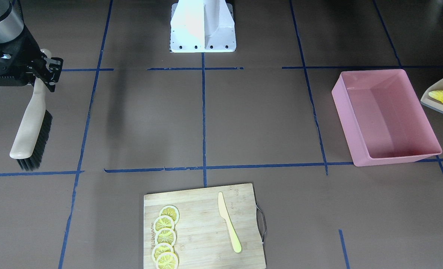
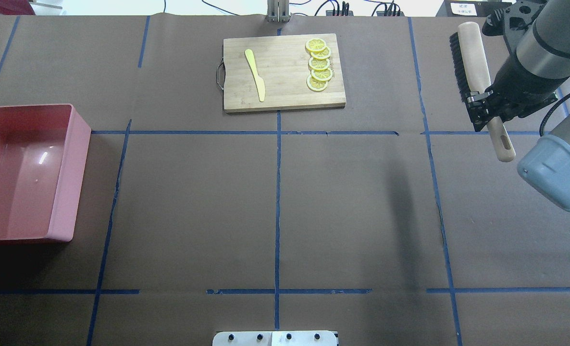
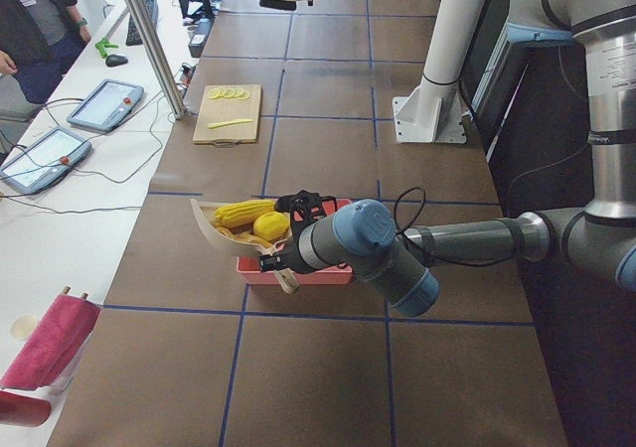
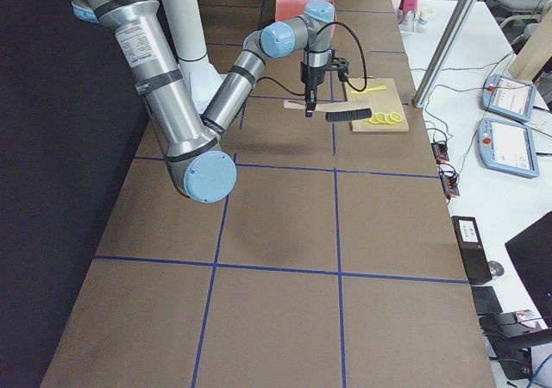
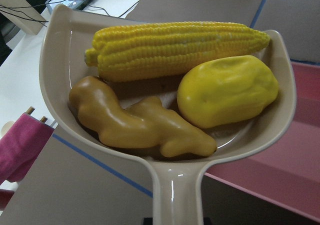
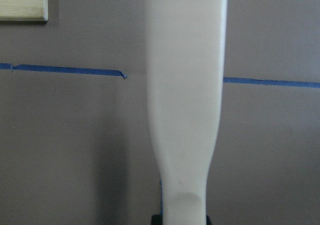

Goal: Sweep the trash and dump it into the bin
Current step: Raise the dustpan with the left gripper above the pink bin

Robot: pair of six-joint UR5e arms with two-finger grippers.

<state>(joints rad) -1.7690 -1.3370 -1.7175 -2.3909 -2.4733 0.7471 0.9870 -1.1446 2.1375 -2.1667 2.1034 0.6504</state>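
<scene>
The trash lies in a beige dustpan (image 5: pixel 55 70): a corn cob (image 5: pixel 175 47), a lumpy yellow vegetable (image 5: pixel 227 90) and a tan ginger root (image 5: pixel 135 122). The pan's handle runs down into my left gripper (image 3: pixel 283 263), which is shut on it. The pan is held level above the outer end of the pink bin (image 1: pixel 341 101), which has nothing in it. At the table's other end, my right gripper (image 2: pixel 484 105) is shut on the handle of a black-bristled brush (image 2: pixel 470 53), held off the table.
A wooden cutting board (image 1: pixel 203 224) with lemon slices (image 1: pixel 165 235) and a pale yellow knife (image 1: pixel 229 224) lies at the table's far edge from the robot. The white robot base (image 1: pixel 203 26) stands mid-table. A side bench holds tablets (image 3: pixel 104 104), with a person (image 3: pixel 35 25) beyond.
</scene>
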